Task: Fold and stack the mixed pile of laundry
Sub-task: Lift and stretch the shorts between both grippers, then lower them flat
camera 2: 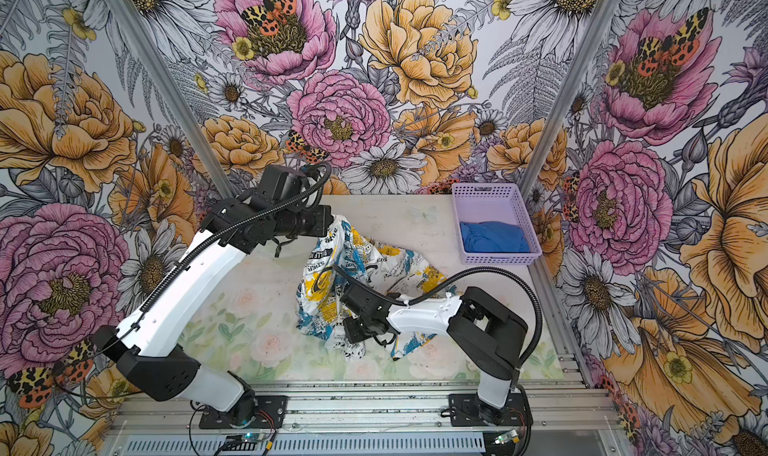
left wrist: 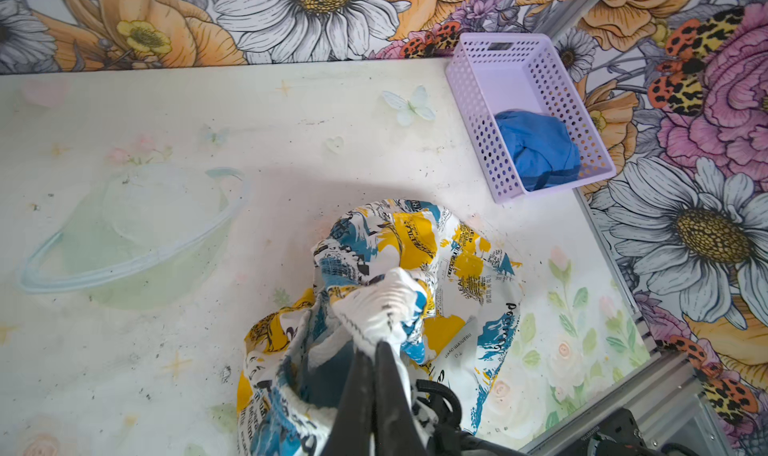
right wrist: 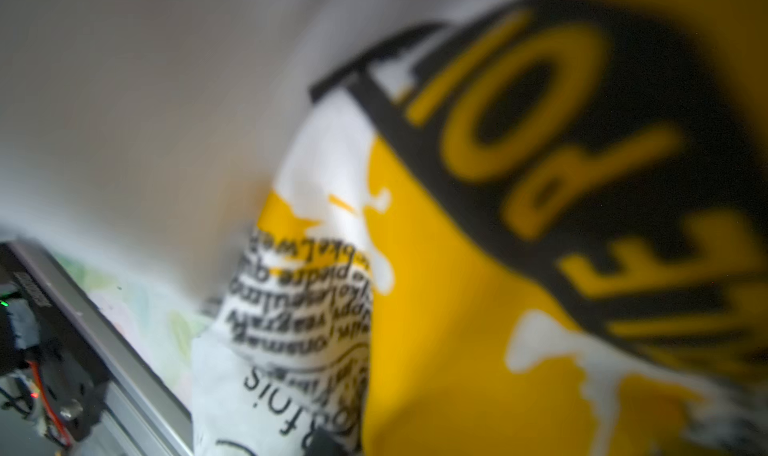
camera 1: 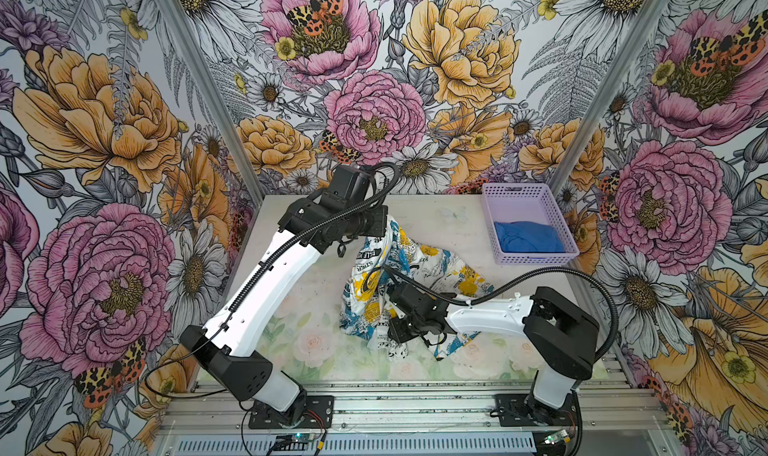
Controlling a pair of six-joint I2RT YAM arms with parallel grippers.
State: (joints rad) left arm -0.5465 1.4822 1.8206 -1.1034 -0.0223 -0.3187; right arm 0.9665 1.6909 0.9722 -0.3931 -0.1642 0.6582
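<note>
While clamped on the printed garment (camera 1: 440, 267) with left end effector (left wrist: 375, 347) and right end effector (camera 1: 397, 329), draw apart evenly, then lay flat on worktop (camera 1: 291, 341).

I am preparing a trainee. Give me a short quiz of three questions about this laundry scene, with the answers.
1. True or false: the blue T-shirt lies inside the lavender basket.
2. The left hand is shut on: A) the basket, B) the printed garment, C) nothing?
3. Is either garment folded yet?
Key: 1 true; 2 B; 3 no, both are crumpled.
</note>
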